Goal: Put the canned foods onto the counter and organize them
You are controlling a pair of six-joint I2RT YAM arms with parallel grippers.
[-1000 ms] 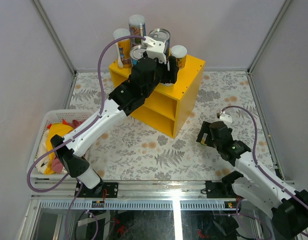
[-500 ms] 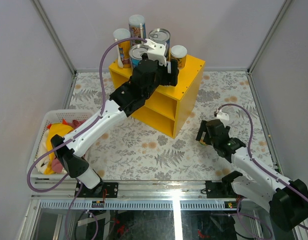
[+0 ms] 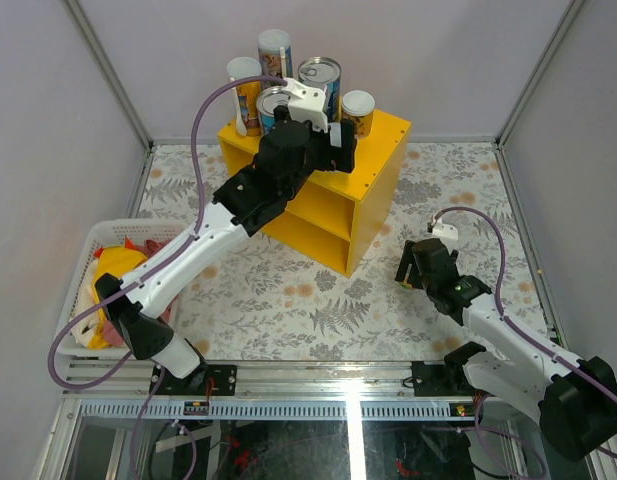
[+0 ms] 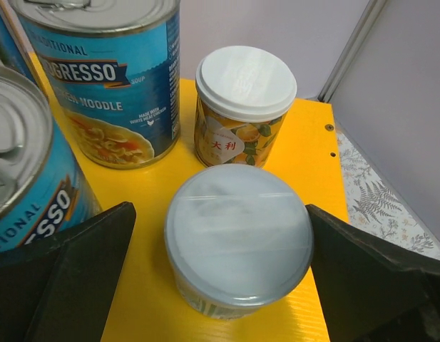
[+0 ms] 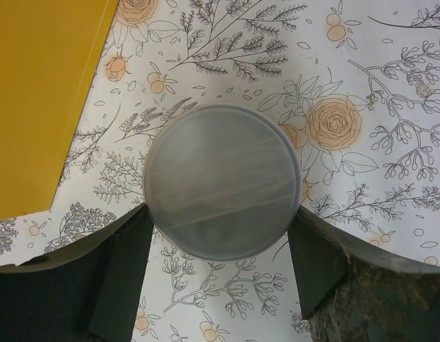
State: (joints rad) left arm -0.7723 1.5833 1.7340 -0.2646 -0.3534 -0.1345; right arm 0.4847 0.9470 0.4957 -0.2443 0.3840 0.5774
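Observation:
The yellow counter carries several cans on its top: two yellow tubes, two blue-labelled steel cans and a short white-lidded can. My left gripper is open above the counter top. In the left wrist view a short pale-lidded can stands on the counter between my fingers, touching the right one, next to the white-lidded can and a steel can. My right gripper is low over the cloth, shut on another pale-lidded can.
A white laundry basket with yellow and red items stands at the left. The floral cloth covers the table. The counter's side is close to the left of my right gripper. Walls enclose the table.
My left gripper has shifted slightly left and back over the counter top. My right arm has drawn a little to the left and settled around its can.

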